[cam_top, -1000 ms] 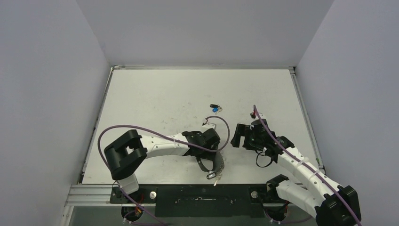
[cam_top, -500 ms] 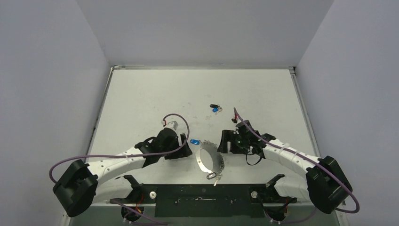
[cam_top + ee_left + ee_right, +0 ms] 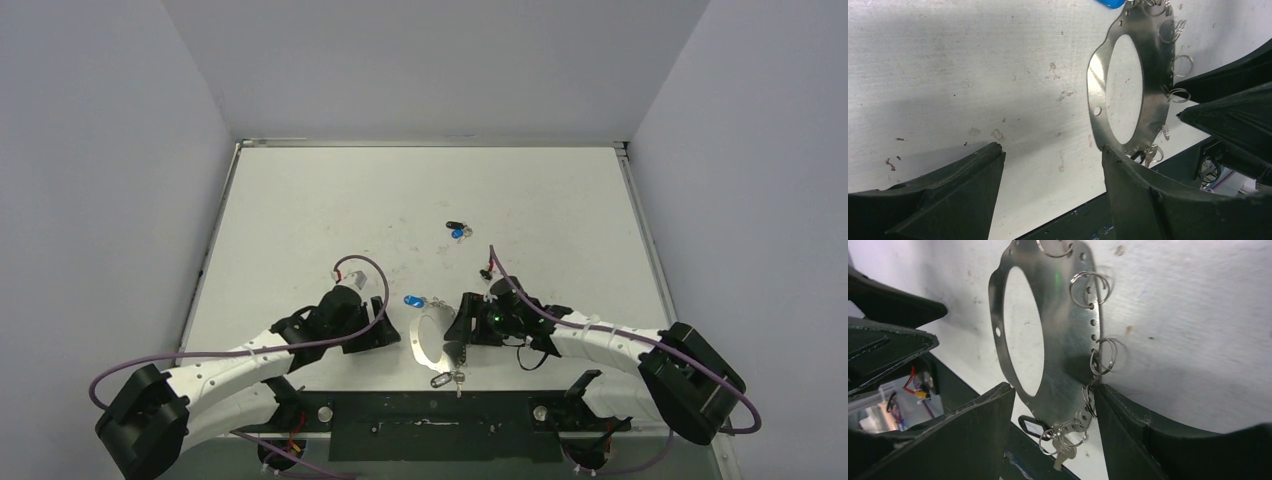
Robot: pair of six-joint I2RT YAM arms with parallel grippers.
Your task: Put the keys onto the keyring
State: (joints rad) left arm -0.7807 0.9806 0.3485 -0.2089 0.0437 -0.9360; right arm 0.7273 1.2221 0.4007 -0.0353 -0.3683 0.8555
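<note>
The keyring (image 3: 1068, 340), a flat steel oval plate, lies on the table (image 3: 330, 210) with its near end between the right gripper (image 3: 1053, 388) jaws. These stand apart, one finger over the plate's hole and the other outside the edge that carries the split rings, and neither is visibly pressing the metal. The left gripper (image 3: 1051, 149) also has its jaws apart and holds nothing, with the plate just beyond its right fingertip. To pin the plate well, the right jaws should probably close on the bare band between two split rings, low and square, so it does not skid or tip. That would leave the far end free for the left gripper. I count one keyring, at least five split rings along its edge, and two hung keys, one beside a black tag (image 3: 1032, 427) and one beside a blue tag at the far end. Two keys lie loose beyond both jaws: a black key (image 3: 451, 224) and second blue key (image 3: 459, 233) farther off.
</note>
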